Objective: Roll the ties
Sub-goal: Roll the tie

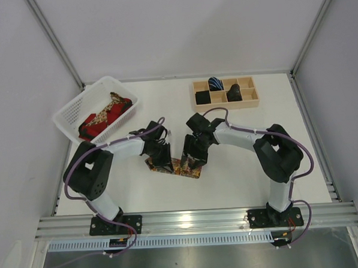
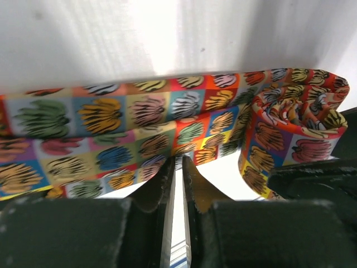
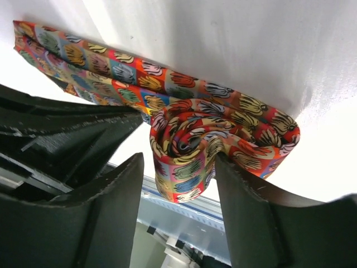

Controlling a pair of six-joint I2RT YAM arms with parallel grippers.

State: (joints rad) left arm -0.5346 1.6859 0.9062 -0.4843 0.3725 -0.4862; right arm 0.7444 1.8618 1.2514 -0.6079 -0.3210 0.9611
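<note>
you're mid-roll: right jaws released around the coiled end [image 3: 223, 134] of the tie [image 3: 111, 61], left jaws clenched at its flat stretch [image 2: 111, 128]. next, grip the coiled end and turn it onward.

Black-and-white arms [image 1: 129, 148], purple cables [image 1: 65, 181]

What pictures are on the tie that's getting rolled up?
The tie has colourful squares, each with a striped banana-like bunch; left wrist view shows it best.
</note>
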